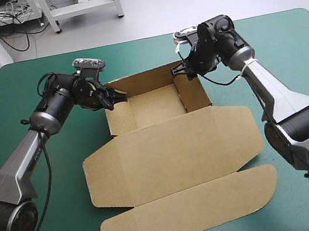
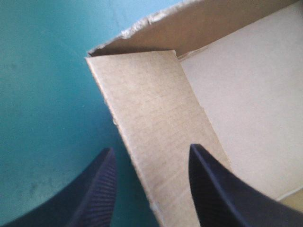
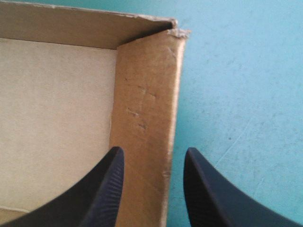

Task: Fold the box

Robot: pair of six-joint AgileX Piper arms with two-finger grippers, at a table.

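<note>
The brown box (image 1: 177, 147) lies mid-table, with a tray of raised walls at its far end and the lid and rounded front flap (image 1: 194, 209) flat toward the near edge. My left gripper (image 1: 111, 99) is at the tray's left wall. In the left wrist view it (image 2: 151, 158) is open, its black fingers astride that wall (image 2: 147, 113). At the tray's far right corner, my right gripper (image 1: 183, 70) is also open (image 3: 151, 158). It straddles the right wall (image 3: 147, 104), one finger inside the tray and one outside.
Teal-green cover (image 1: 48, 186) shows on every side of the box. The flat front flap reaches close to the table's near edge. Nothing else stands on the table.
</note>
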